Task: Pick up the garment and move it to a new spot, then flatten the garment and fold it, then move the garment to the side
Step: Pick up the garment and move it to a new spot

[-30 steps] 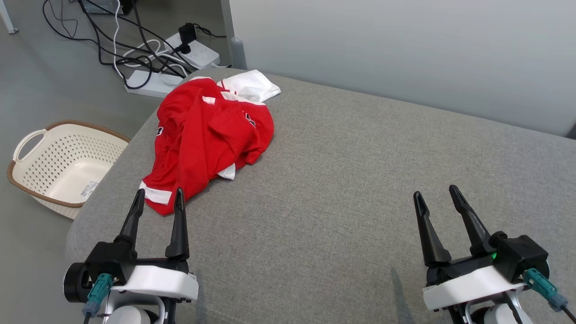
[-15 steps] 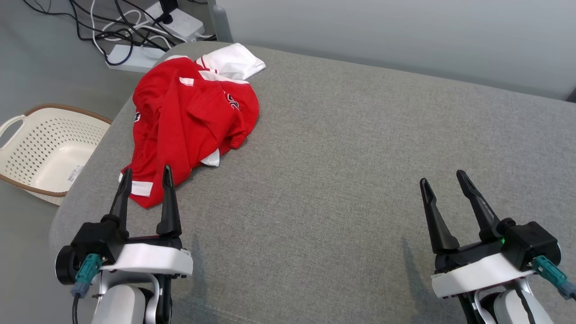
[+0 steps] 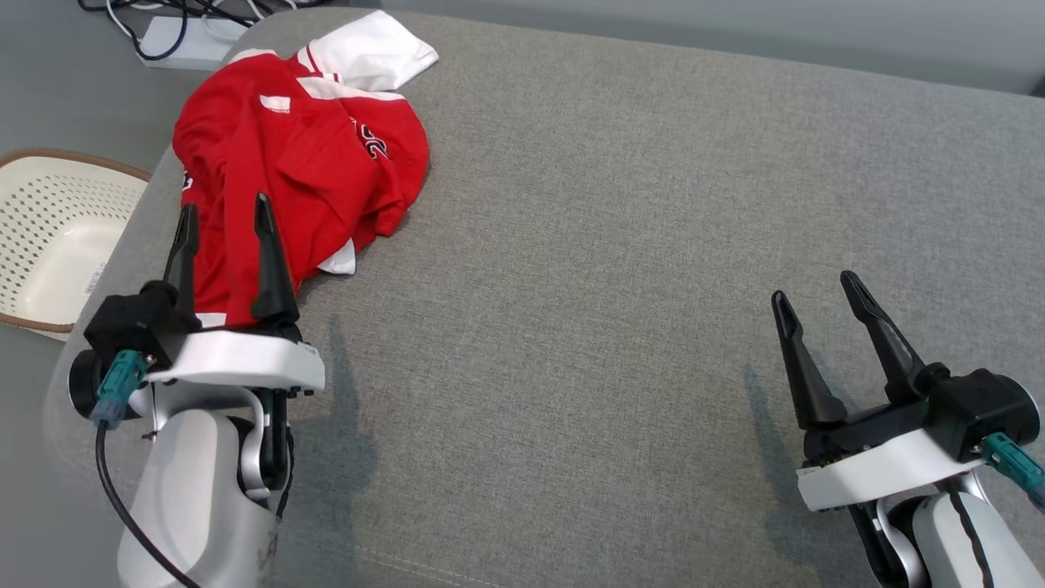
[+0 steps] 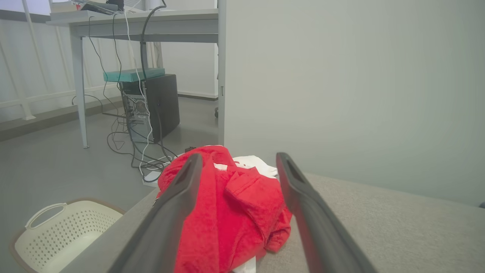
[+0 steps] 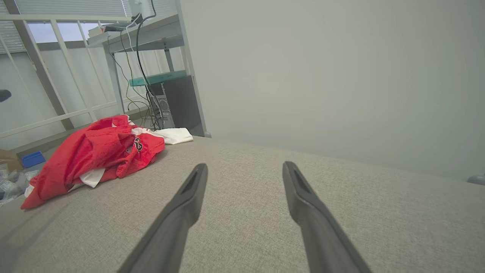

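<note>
The left gripper [image 3: 224, 204] has moved forward over the shirt [image 3: 318, 163]. Its fingers are wide open and empty, and so is the right gripper [image 3: 815, 286]. It should go low, then pinch a thick fold between its fingers.

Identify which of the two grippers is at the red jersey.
The left gripper: its fingers reach over the red jersey, while the right gripper hovers over grey cushion far from it.
</note>
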Robot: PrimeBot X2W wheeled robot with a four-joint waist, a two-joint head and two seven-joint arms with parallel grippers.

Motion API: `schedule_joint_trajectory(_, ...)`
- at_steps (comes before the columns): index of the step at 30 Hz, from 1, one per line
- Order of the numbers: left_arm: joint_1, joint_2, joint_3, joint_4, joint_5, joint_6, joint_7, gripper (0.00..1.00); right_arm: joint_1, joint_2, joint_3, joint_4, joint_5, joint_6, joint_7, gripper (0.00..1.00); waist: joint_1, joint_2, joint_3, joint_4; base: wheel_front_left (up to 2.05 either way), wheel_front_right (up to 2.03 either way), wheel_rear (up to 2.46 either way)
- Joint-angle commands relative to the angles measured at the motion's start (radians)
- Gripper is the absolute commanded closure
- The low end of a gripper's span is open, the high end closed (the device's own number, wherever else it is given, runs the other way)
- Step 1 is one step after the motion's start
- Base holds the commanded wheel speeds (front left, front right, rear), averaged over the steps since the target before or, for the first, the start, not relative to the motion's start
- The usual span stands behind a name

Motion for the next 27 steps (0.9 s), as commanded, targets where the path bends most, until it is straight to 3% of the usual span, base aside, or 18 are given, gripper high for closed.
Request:
schedule_joint_trajectory(1, -0.066, 0.026, 0.040, 0.010, -0.004, -0.015, -0.006, 0.00, -0.031, -0.014, 0.030, -0.025, 0.004, 0.000, -0.013, 0.00, 0.0000, 0.0000, 0.023, -0.008, 0.00, 0.00, 0.00)
schedule_joint_trajectory(11, -0.225, 0.026, 0.083, 0.202, -0.045, -0.012, -0.006, 0.00, -0.078, -0.050, 0.037, -0.040, 0.003, 0.000, -0.013, 0.00, 0.0000, 0.0000, 0.108, -0.024, 0.00, 0.00, 0.00)
schedule_joint_trajectory(13, -0.273, 0.026, 0.093, 0.280, -0.060, -0.028, -0.006, 0.00, -0.092, -0.062, 0.040, -0.045, 0.002, 0.000, -0.013, 0.00, 0.0000, 0.0000, 0.135, -0.028, 0.00, 0.00, 0.00)
schedule_joint_trajectory(27, -0.424, 0.061, 0.176, 0.560, 0.036, -0.021, -0.006, 0.00, -0.136, -0.086, 0.057, -0.055, 0.010, 0.000, -0.013, 0.00, 0.0000, 0.0000, 0.211, -0.075, 0.00, 0.00, 0.00)
